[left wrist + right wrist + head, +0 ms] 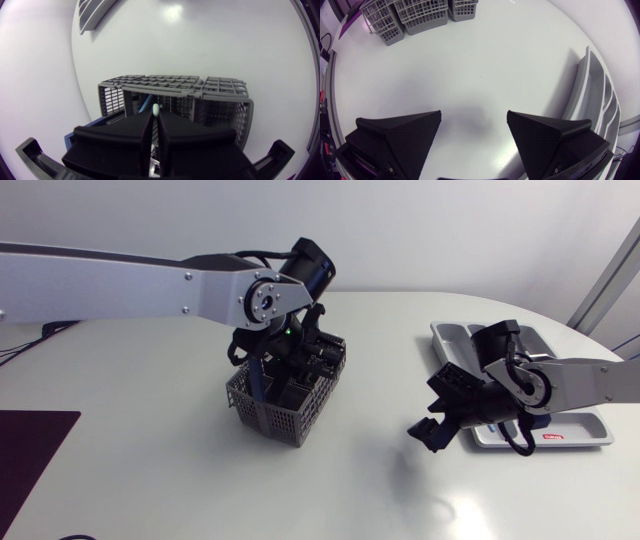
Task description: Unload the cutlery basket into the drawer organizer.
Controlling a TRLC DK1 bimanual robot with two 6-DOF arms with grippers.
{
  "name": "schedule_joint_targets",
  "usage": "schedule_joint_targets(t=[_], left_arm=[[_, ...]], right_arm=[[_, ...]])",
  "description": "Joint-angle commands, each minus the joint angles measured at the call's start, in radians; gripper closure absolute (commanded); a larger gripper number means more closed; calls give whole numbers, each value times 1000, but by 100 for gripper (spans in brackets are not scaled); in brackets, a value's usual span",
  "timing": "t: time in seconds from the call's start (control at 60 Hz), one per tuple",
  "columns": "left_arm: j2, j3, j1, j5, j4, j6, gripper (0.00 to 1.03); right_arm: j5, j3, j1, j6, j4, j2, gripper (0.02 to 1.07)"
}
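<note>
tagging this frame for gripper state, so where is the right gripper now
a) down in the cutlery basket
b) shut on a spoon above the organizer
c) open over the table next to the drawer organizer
c: the right gripper has its fingers wide apart, nothing between them, over the table, the drawer organizer beside it and the cutlery basket far ahead.

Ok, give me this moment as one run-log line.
left jaws: shut on utensil in cutlery basket | right jaws: open, empty, above table near drawer organizer
</note>
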Motion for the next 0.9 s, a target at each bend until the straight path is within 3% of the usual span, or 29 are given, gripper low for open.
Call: schedule_joint_targets(t=[0.0,0.517,0.583,0.733,0.883], left_arm=[[-63,28,6,15,-13,-20,100],[-334,-7,-86,62,-114,-106,100],[-362,-44,-111,62,-85,-114,100],[-416,-207,-161,53,110,-144,100],[-425,-360,-220,-14,357,-166,100]], right_arm=[[-3,-29,11,-8,3,2,12],[16,-62,51,46,-38,-145,12],[13,-58,46,62,-55,-182,12],[-32,-15,9,122,-110,-239,12],[-178,79,-81,170,-228,-242,13]])
